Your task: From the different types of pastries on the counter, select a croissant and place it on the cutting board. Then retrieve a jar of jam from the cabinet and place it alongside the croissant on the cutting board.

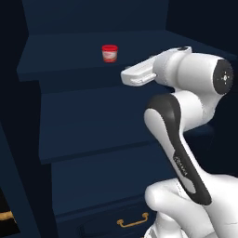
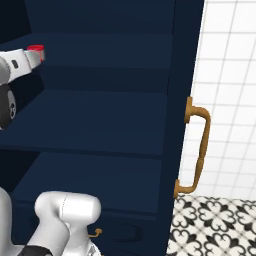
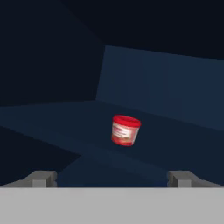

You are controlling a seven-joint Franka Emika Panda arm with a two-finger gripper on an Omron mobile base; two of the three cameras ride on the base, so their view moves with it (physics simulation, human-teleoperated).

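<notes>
The jar of jam (image 1: 109, 53) has a red lid and a pale body, and stands upright on an upper shelf of the open navy cabinet (image 1: 93, 130). In the hand view the jar (image 3: 125, 130) sits ahead of my gripper (image 3: 113, 179), centred between the fingertips and a short way off. The fingers (image 3: 43, 178) are spread wide with nothing between them. From the right, the jar's red lid (image 2: 36, 49) peeks out just past my white hand (image 2: 20, 60). The croissant, cutting board and counter are out of view.
Lower shelves step down to a drawer with a gold handle (image 1: 132, 221). The cabinet's open door edge with a long gold handle (image 2: 197, 150) stands to the right. Beyond it are a white tiled wall (image 2: 230, 75) and a patterned floor (image 2: 215, 225).
</notes>
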